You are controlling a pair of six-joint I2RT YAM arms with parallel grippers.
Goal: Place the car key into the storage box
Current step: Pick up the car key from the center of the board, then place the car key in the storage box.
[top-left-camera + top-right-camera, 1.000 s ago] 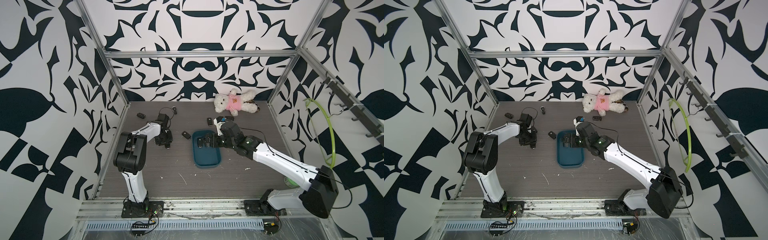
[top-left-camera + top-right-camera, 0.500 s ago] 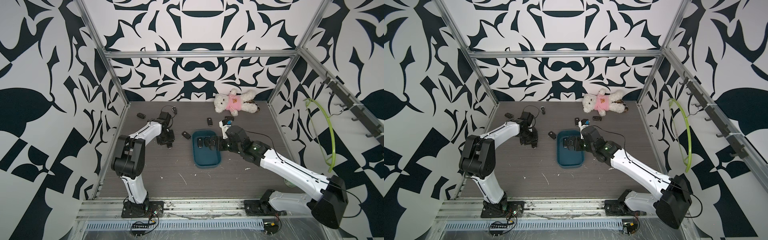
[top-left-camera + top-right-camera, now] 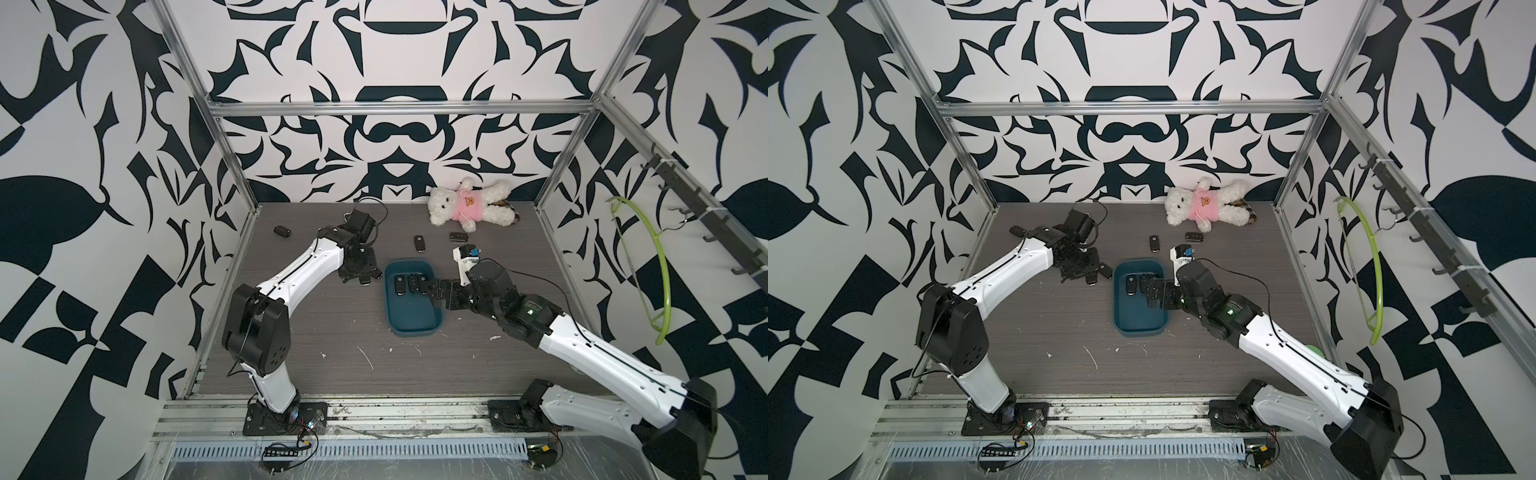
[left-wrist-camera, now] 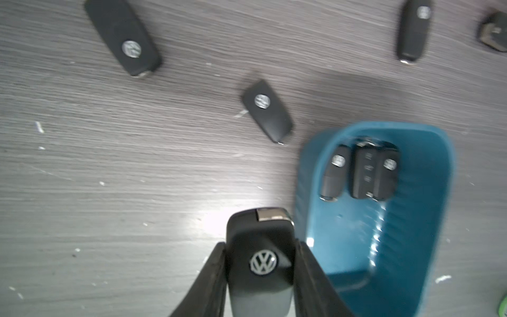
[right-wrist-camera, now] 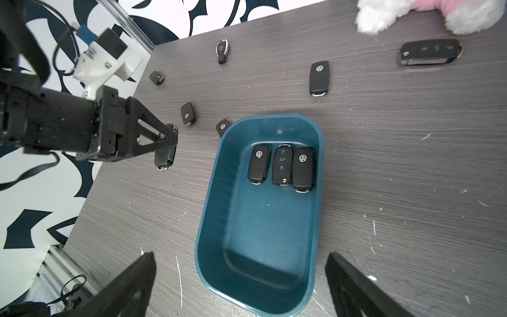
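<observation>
The storage box (image 3: 412,318) is sitting near the middle of the surface (image 3: 332,332), its long sides running from the near edge toward the far edge. A row of three fobs (image 5: 282,168) is lying side by side in its far end. The left gripper (image 4: 260,263) is holding the car key (image 4: 259,233) just beside the box's left wall, outside it. The right gripper (image 3: 432,289) is hanging over the box's right rim. A teddy bear (image 3: 469,203) is lying by the far right corner, with a fob (image 3: 420,243) and a second fob (image 3: 458,237) lying between it and the box. A third fob (image 3: 282,230) is lying near the far left corner.

Left hand (image 4: 261,243) clamped narrow, right hand (image 5: 240,254) spread wide, both arms outstretched
</observation>
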